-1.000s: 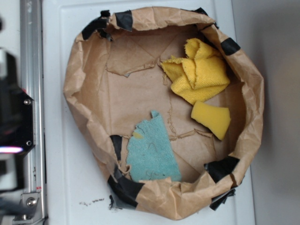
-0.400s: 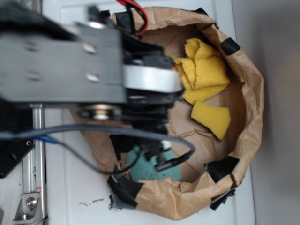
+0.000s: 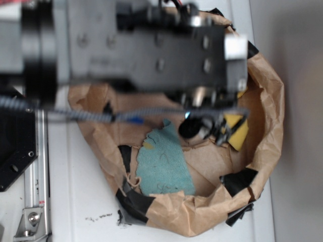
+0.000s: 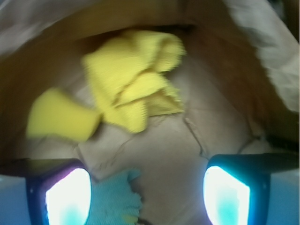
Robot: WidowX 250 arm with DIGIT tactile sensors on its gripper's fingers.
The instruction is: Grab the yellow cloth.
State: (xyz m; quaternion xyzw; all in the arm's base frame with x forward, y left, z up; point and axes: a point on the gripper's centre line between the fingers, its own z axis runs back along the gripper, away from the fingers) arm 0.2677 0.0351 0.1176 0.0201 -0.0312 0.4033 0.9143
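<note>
Swinging in since the earlier frame, the arm is now covering the yellow cloth point(image 4: 133, 82) from above. The gripper point(image 4: 147, 185) is hovering with jaws spread, still approaching; next it needs lowering onto the cloth, clear of the yellow sponge point(image 4: 58, 117).

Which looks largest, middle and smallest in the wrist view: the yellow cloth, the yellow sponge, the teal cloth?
1. Yellow cloth, clearly the largest.
2. Yellow sponge.
3. Teal cloth, though it is cut off by the picture's lower edge and lies nearest the camera, so its rank is unsure.
</note>
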